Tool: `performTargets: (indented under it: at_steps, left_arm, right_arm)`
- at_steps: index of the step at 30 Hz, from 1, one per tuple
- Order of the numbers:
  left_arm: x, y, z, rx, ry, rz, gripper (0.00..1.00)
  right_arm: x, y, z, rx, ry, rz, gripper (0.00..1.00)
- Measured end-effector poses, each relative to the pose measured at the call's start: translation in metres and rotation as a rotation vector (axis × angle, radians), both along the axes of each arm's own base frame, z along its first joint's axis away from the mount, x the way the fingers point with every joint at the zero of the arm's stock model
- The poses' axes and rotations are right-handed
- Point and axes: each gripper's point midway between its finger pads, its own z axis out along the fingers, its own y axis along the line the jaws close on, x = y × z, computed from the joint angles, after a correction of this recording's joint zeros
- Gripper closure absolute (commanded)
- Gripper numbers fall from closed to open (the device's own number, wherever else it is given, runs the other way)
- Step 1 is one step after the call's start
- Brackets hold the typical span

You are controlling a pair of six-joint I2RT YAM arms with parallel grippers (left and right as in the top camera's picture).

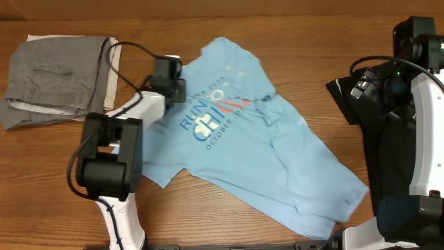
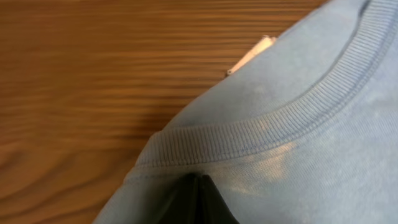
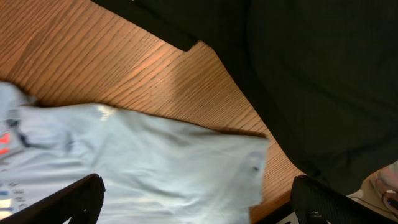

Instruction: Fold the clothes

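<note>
Collar (image 2: pixel 261 124) of one light blue T-shirt (image 1: pixel 243 132), close up at left wrist only, pinched by left gripper (image 2: pixel 199 202), jaws clamped together. Sprawls diagonally across table (image 1: pixel 208 229). From overhead only: one grey trousers pile (image 1: pixel 59 80), far left. Right gripper (image 3: pixel 199 208) jaws wide, empty, over shirt's edge near one black cloth (image 3: pixel 298 74).

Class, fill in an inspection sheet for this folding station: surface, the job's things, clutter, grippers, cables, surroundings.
Surface: wooden table, grain showing.
Job's things: light blue T-shirt, lying diagonally, lettering up, wrinkled, not yet folded.
Clutter: grey trousers, folded, at the far left corner; black cloth at the right side.
Grippers: left gripper shut on the T-shirt just below its collar; right gripper open above the shirt's edge, holding nothing.
Cables: black cable loops from the left arm past the trousers.
Surroundings: nothing seen.
</note>
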Motion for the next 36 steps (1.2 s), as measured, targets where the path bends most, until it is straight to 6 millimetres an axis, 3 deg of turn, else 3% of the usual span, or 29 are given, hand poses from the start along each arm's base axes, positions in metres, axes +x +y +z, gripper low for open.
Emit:
performTargets:
  at_steps: [5,7,13,15,18,20,21,22,24,26,27,30,36]
  left_arm:
    - [-0.009,0.060,-0.001,-0.049,0.038,0.216,0.96]
    - [-0.010,0.075,-0.001,-0.060,0.039,0.256,0.96]
    - [-0.012,0.079,0.004,-0.046,0.050,0.253,0.87]
    - [-0.016,0.074,0.012,-0.040,0.057,0.242,0.66]
    - [-0.009,0.061,0.057,-0.041,-0.005,0.211,0.62]
    - [0.000,0.041,0.136,-0.069,-0.139,0.178,0.32]
    - [-0.001,0.033,0.176,-0.082,-0.201,0.163,0.08]
    - [-0.009,0.023,0.234,-0.108,-0.301,0.146,0.00]
    - [-0.035,0.015,0.312,-0.153,-0.444,0.123,0.00]
    - [-0.057,0.018,0.348,-0.166,-0.506,0.120,0.00]
    - [-0.068,0.020,0.358,-0.169,-0.521,0.123,0.00]
    - [-0.066,0.020,0.348,-0.164,-0.487,0.125,0.00]
    - [-0.063,0.019,0.318,-0.147,-0.397,0.129,0.00]
  right_arm:
    - [0.000,0.000,0.000,0.000,0.000,0.000,0.00]
    - [0.000,0.000,0.000,0.000,0.001,0.000,0.00]
    - [0.000,0.000,0.000,0.000,0.001,0.000,0.00]
    - [0.000,0.000,0.000,0.000,0.000,0.000,0.00]
    - [0.000,0.000,0.000,0.000,0.000,0.000,0.00]
    - [0.000,0.000,0.000,0.000,0.001,0.000,0.00]
    - [0.000,0.000,0.000,0.000,0.001,0.000,0.00]
    - [0.000,0.000,0.000,0.000,0.000,0.000,0.00]
    - [0.000,0.000,0.000,0.000,0.001,0.000,0.00]
    - [0.004,-0.002,0.001,-0.013,-0.017,0.000,0.00]
    - [0.018,-0.010,0.004,-0.053,-0.073,-0.003,0.00]
    - [0.047,-0.020,0.012,-0.107,-0.193,-0.012,0.00]
    - [0.063,-0.026,0.018,-0.136,-0.265,-0.019,0.00]
